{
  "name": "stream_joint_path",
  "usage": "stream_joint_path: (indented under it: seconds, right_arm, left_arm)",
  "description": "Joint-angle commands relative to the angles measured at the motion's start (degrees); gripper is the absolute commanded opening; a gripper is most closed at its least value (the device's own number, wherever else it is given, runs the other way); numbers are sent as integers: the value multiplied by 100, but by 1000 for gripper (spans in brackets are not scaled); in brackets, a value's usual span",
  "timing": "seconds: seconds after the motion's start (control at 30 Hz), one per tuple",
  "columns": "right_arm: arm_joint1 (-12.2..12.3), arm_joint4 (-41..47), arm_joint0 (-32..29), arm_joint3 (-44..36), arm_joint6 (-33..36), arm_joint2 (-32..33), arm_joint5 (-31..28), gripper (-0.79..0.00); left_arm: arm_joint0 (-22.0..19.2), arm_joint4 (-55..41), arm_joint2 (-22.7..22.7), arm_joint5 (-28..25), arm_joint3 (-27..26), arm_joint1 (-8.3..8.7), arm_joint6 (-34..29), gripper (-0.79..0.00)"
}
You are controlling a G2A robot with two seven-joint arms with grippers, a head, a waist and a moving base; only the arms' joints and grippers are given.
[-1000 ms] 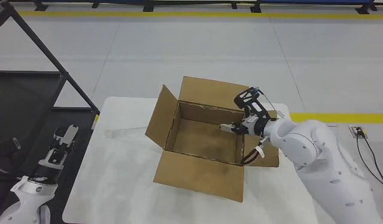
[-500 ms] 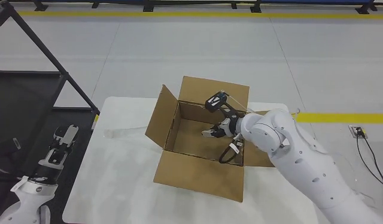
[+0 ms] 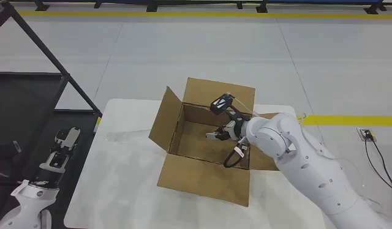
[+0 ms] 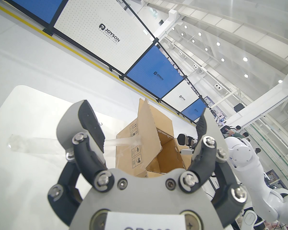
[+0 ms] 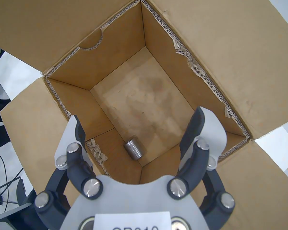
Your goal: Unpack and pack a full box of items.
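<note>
A white worktop carries the open brown cardboard box; a small grey metal cylinder sits near a corner of its floor. The right gripper hovers above, fingers apart; the left gripper is spread too. Unpacking looks nearly done: next, draw the right gripper back to the right.

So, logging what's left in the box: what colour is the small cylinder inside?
The cylinder is dark metallic grey, best seen in the right wrist view.

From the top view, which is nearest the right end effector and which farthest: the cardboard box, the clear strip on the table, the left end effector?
From the right end effector:
1. The cardboard box, right beneath it.
2. The clear strip, on the table left of the box.
3. The left end effector, past the table's left edge.
</note>
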Motion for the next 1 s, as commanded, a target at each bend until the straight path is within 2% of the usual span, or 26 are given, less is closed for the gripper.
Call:
stream_joint_path:
  seconds: [0.0, 0.13, 0.27, 0.33, 0.4, 0.5, 0.63, 0.73, 0.87, 0.97]
  right_arm:
    - [37, -346, -137, -166, -325, 221, 711, 0]
    - [285, -706, -953, -771, -685, 1245, 1539, 0]
    - [580, -994, -2165, -1635, -460, 2551, 1789, 0]
    - [679, -854, -2781, -2007, -508, 3229, 1709, 0]
    - [740, -579, -3335, -2307, -675, 3788, 1391, 0]
    - [781, -345, -3936, -2555, -939, 4306, 1073, 0]
    - [793, -245, -4283, -2758, -1137, 4483, 756, 0]
    - [794, -286, -4201, -2760, -1051, 4316, 523, 0]
    - [769, -435, -3657, -2640, -735, 3737, 248, 0]
    - [711, -553, -2982, -2420, -330, 3069, 78, 0]
  left_arm:
    - [0, 0, 0, 0, 0, 0, 0, 0]
    - [0, 0, 0, 0, 0, 0, 0, 0]
    - [0, 0, 0, 0, 0, 0, 0, 0]
    - [0, 0, 0, 0, 0, 0, 0, 0]
    - [0, 0, 0, 0, 0, 0, 0, 0]
    - [0, 0, 0, 0, 0, 0, 0, 0]
    - [0, 0, 0, 0, 0, 0, 0, 0]
    - [0, 0, 0, 0, 0, 0, 0, 0]
    - [0, 0, 0, 0, 0, 0, 0, 0]
    - [0, 0, 0, 0, 0, 0, 0, 0]
